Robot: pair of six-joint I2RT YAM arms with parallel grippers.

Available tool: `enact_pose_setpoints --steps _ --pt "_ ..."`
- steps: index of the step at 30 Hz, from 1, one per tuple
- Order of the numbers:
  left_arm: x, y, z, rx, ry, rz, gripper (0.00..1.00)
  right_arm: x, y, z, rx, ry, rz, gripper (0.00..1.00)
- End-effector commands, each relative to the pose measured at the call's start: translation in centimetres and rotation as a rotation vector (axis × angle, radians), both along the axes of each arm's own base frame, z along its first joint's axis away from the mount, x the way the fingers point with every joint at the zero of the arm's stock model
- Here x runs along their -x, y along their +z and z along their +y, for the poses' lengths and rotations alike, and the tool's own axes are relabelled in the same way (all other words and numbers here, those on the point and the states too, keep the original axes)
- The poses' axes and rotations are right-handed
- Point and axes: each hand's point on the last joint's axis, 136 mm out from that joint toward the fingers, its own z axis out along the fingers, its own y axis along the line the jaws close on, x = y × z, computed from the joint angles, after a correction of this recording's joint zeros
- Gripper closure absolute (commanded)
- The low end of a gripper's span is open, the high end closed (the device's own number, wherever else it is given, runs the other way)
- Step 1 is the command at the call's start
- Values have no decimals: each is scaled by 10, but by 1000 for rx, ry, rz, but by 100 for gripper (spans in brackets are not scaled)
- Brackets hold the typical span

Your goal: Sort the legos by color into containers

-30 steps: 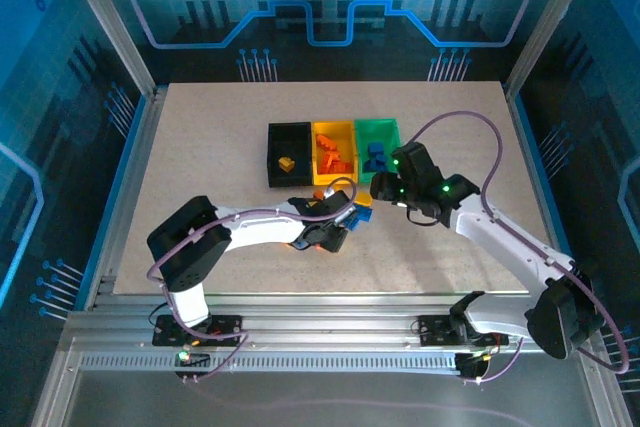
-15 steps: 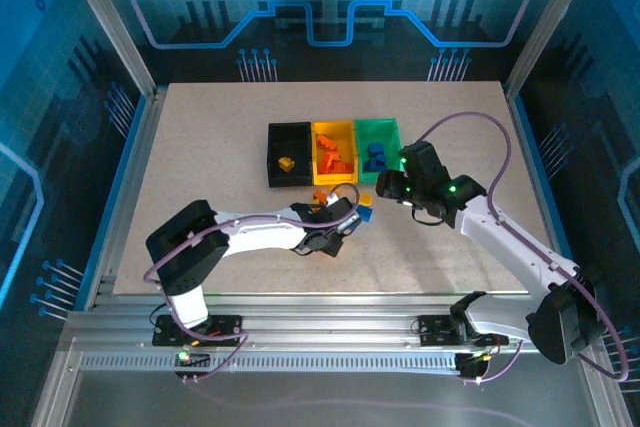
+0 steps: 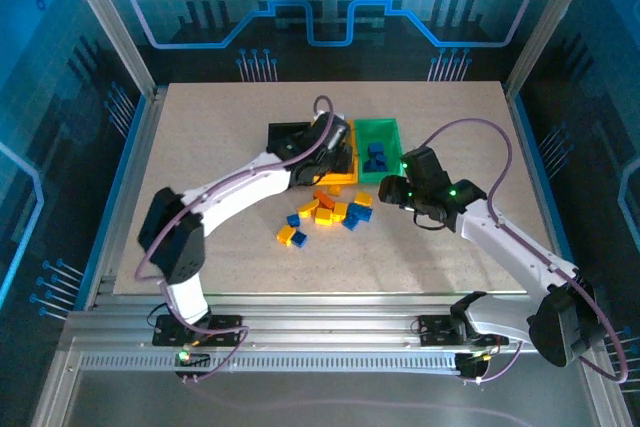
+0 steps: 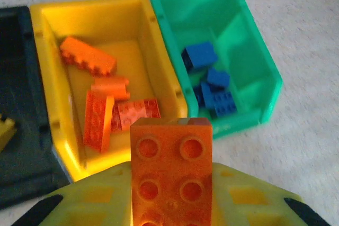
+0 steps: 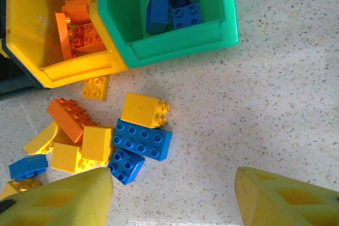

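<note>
Squarely between the left jaws sits an orange lego point(image 4: 170, 175).

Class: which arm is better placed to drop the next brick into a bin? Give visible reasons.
Left. The left end effector is shut on an orange brick at the yellow bin holding orange bricks. The right end effector hangs open and empty over the loose pile.

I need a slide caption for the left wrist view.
Left pincer holds an orange brick facing the yellow bin; blue bricks lie in the green bin.
</note>
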Motion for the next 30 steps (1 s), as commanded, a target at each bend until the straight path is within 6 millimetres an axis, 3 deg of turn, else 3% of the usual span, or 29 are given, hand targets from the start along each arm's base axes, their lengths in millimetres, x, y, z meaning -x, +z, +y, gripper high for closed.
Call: enact_pose_setpoints --steps 1,5,7,10,12,15,18,22,26,30 --pt "-26 -29 7 -102 35 42 75 0 6 -4 -27 -25 -9 36" --pt "-57 -45 11 -123 88 63 75 2 7 -4 -36 -22 -9 36" --pt "-67 -50 12 -135 103 70 70 2 7 -4 -39 -22 -9 36" --pt "-76 -54 10 -142 110 80 51 3 7 -4 -41 -23 -8 36" --pt "-77 -47 5 -118 102 78 36 4 8 -4 -42 -21 -9 36" --pt "-71 -26 -3 -60 80 62 21 4 7 -3 -43 -17 -7 35" --pt "-55 4 -10 10 49 19 2 4 5 -2 -46 -10 -2 35" --pt "-14 33 -12 113 2 6 1 6 -2 -1 -39 -3 19 35" --pt "38 27 9 183 -3 53 1 7 -5 -1 -39 -3 24 35" --pt "90 1 56 176 60 117 2 13 -17 -2 -30 -2 50 35"
